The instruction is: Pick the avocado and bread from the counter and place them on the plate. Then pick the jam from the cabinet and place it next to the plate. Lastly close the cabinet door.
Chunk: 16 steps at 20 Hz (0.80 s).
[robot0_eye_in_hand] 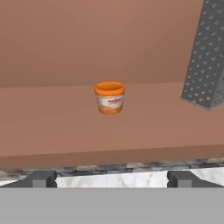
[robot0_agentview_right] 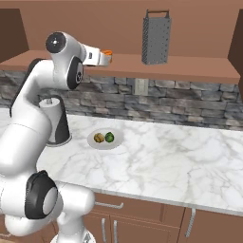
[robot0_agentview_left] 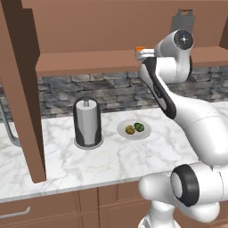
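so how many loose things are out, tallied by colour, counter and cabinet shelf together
orange: 1, the jam
grey: 3, the grater, the plate, the paper-towel holder
dark green: 1, the avocado
yellow-brown: 1, the bread
total: 6

A grey metal grater (robot0_agentview_right: 156, 37) stands upright on a shelf; a paper-towel holder (robot0_agentview_left: 87, 123) stands below.

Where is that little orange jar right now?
The jam stands upright on the cabinet shelf, left of the grater in the hand view, straight ahead of the open gripper.
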Available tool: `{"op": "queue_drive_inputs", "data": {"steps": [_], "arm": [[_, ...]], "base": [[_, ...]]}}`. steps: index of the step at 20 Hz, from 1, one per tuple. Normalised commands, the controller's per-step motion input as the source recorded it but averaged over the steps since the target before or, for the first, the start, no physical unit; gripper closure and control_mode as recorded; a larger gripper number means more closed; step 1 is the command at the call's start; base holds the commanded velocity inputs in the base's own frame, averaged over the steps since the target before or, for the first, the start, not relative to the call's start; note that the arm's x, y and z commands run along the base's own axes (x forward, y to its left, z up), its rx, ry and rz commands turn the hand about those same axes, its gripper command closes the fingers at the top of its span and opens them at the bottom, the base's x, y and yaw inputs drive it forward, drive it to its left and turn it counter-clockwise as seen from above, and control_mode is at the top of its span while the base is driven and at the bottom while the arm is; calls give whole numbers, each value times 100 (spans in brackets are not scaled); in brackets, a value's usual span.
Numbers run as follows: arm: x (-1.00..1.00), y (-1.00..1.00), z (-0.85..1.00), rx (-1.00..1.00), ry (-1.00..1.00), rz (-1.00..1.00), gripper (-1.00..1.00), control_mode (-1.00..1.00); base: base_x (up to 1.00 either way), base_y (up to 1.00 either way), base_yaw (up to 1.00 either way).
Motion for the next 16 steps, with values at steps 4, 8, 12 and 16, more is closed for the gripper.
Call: {"op": "queue_drive_inputs", "data": {"steps": [4, 8, 12, 16], "arm": [[45, 0, 0, 0, 0, 0, -100, -100], [47, 0, 0, 0, 0, 0, -100, -100], [47, 0, 0, -1, 0, 0, -100, -100], [46, 0, 0, 0, 0, 0, -100, -100]], "base": [[0, 0, 0], [0, 0, 0], [0, 0, 0], [0, 0, 0]]}}
